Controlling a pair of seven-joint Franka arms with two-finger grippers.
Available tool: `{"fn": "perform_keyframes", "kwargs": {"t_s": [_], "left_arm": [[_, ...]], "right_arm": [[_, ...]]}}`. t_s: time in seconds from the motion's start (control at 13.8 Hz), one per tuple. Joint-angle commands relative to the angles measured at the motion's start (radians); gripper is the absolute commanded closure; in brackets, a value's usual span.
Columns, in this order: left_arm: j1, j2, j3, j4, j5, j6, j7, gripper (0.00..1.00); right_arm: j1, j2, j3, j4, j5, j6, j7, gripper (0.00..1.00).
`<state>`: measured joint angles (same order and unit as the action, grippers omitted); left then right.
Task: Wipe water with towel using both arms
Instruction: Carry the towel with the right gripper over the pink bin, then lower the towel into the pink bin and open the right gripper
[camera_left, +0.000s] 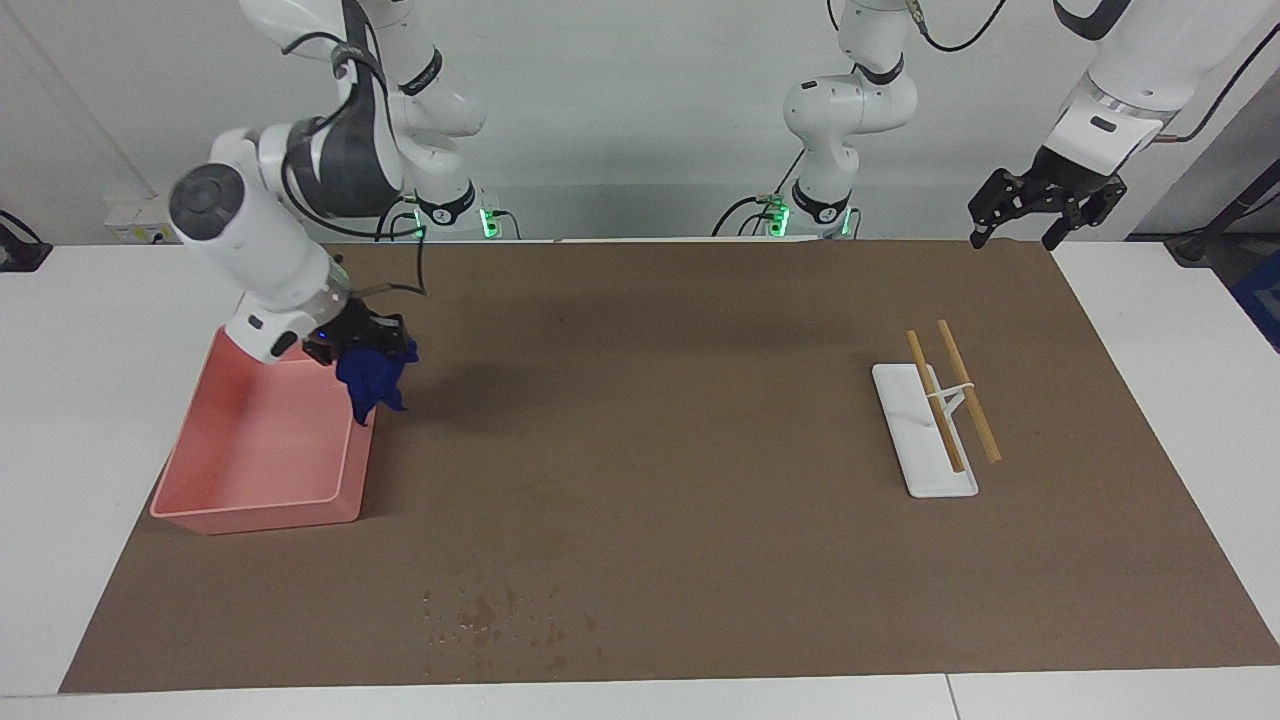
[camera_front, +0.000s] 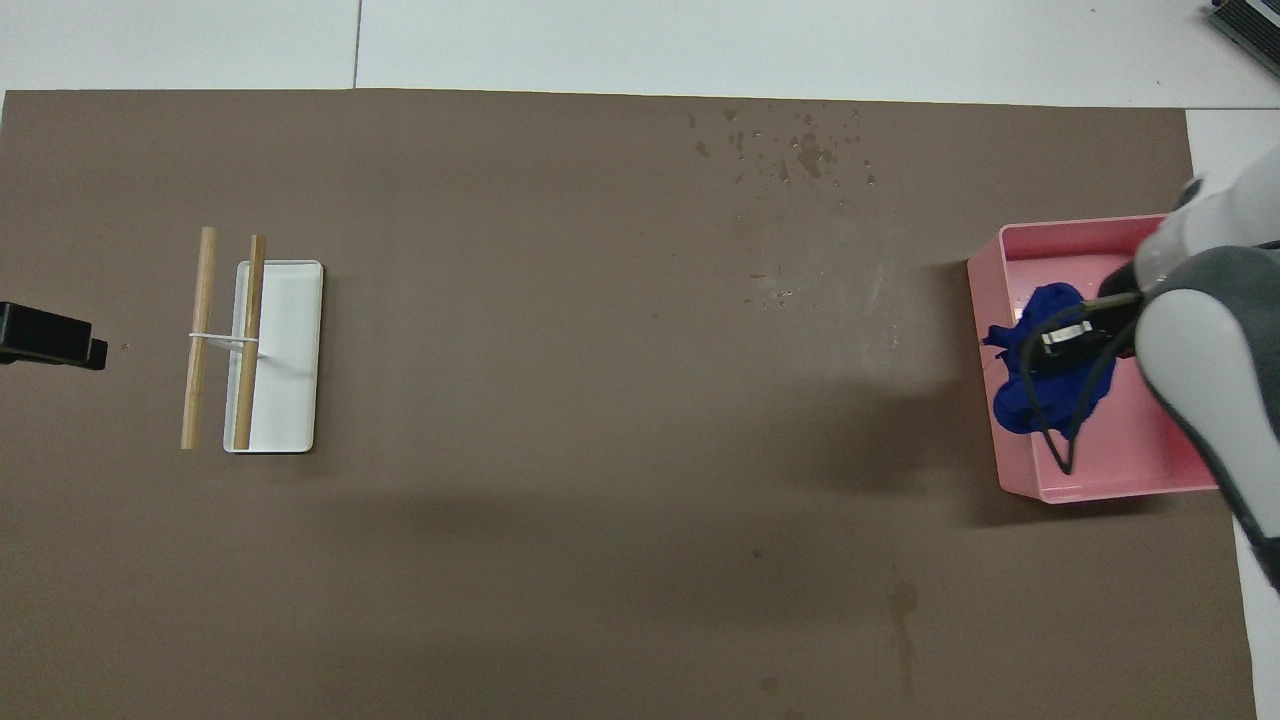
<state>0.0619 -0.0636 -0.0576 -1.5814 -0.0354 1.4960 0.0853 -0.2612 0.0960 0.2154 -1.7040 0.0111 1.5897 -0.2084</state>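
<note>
Right pincer (camera_left: 365, 345) clamps the towel (camera_left: 370, 382), a deep-blue crumpled wad dangling limp over the pink tray's (camera_left: 250, 470) rim, while left pincer (camera_left: 1040, 205) hangs wide, waiting.

You find no legible text, label, brand, number or sign anywhere in either view. The arm casings carry no readable marking at this moment, and nothing lying on the worktop bears print that can be made out.
</note>
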Motion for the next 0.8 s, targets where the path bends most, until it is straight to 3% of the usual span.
{"fn": "perform_keyframes", "kwargs": {"t_s": [0.0,0.22,0.51,0.73], "left_arm": [[0.012,-0.027,-0.008,-0.032,-0.003,0.007,0.005,0.0],[0.012,-0.027,-0.008,-0.032,-0.003,0.007,0.005,0.0],[0.012,-0.027,-0.008,-0.032,-0.003,0.007,0.005,0.0],[0.012,-0.027,-0.008,-0.032,-0.003,0.007,0.005,0.0]], "right_arm": [[-0.103,-0.074,0.01,0.034,-0.083,-0.102,-0.182,1.0],[-0.262,-0.096,0.01,-0.008,-0.115,-0.012,-0.443,1.0],[-0.262,-0.19,0.012,-0.342,-0.132,0.381,-0.424,1.0],[-0.266,-0.136,0.013,-0.355,-0.132,0.394,-0.391,1.0]]}}
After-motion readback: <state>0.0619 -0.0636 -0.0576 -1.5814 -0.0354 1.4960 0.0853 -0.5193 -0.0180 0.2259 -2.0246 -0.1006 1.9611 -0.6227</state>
